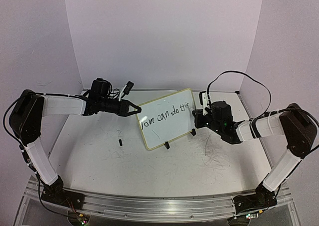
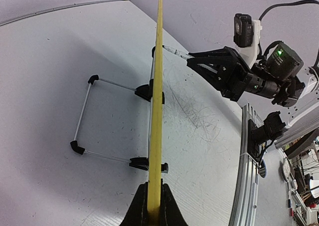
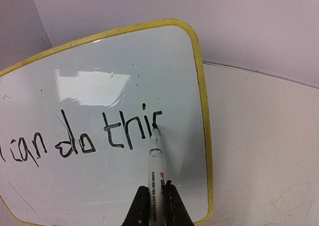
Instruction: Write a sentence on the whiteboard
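While the right gripper [image 3: 155,198] is clenched around a white marker [image 3: 156,161], the pen's black tip touches the last letter of the sentence [image 3: 99,136]. Only a narrow blank strip lies between that letter and the right-hand rim of the whiteboard [image 3: 149,56]. The board is glossy and smooth, with a pale yellow rim and rounded corners. It stands at mid-table on two small black feet [image 1: 167,145] and a thin wire stand [image 2: 82,111] behind it. The left gripper [image 2: 153,191] is clamped shut on the board's left edge. The board's long side runs from one gripper toward the other, its written face turned to the right arm and the near edge. The white table [image 1: 99,156] has open room in front of and behind the board. Grey scribbles [image 1: 214,153] mark the surface beneath the right arm.
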Tool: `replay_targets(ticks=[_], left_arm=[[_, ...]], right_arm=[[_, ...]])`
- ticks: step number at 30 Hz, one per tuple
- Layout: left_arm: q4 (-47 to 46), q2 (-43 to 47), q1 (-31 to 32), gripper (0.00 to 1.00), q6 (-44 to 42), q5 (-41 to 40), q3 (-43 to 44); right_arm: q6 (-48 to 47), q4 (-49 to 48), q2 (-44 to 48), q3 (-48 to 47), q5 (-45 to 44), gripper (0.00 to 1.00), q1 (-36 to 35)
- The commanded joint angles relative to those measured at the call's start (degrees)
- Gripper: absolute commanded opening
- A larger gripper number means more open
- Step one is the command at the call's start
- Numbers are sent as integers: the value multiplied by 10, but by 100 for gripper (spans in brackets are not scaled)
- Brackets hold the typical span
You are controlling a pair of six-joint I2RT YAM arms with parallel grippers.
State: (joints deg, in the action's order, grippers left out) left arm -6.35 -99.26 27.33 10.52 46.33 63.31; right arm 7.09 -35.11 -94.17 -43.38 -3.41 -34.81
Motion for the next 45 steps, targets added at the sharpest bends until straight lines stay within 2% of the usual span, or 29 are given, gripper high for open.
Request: replay_targets(ticks=[1, 12, 35, 45], left_arm=[[11, 25, -1, 0, -20, 3, 4], [10, 26, -1, 0, -20, 2, 4], [11, 25, -1, 0, -20, 3, 5], [10, 25, -1, 0, -19, 3, 4]], right_arm=[[9, -4, 0, 5, -13, 0, -3], [19, -1, -4, 3, -52, 0, -3], [22, 16, -2, 5, -20, 0, -21], [24, 9, 3, 0, -34, 0, -21]])
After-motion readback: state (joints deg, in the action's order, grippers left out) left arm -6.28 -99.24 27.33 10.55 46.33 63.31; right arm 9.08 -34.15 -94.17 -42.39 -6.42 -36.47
